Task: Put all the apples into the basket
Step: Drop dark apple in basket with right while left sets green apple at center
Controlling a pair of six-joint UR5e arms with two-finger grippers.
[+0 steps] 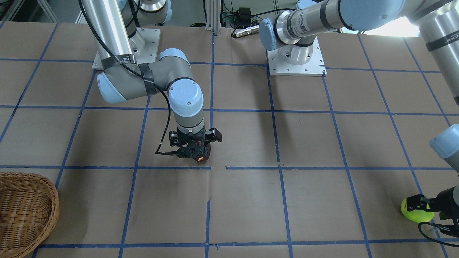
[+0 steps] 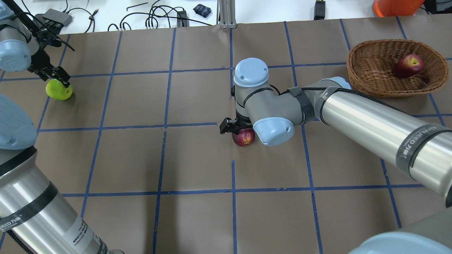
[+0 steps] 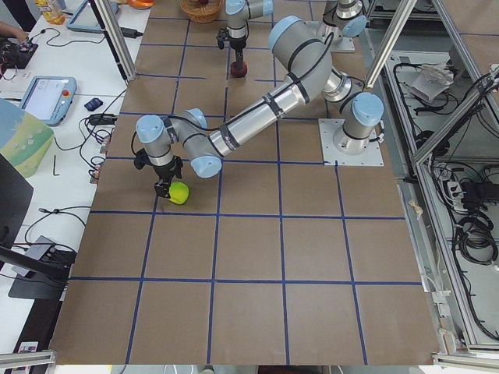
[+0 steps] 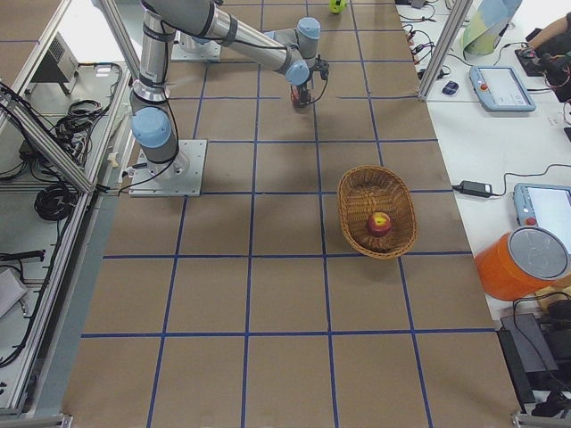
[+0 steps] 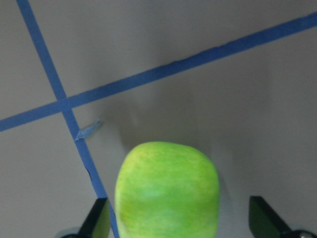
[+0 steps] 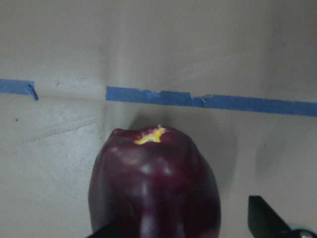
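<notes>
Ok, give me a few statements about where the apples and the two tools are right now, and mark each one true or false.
1. The basket holds one apple, the red apple. True.
2. The green apple lies in the basket. False: it sits on the table, between the fingers of the left tool.
3. The right tool is down over the dark maroon apple. True.
4. The left tool is shut tight on the green apple. False: the left wrist view shows a gap between the apple and one finger, so the tool is open.
</notes>
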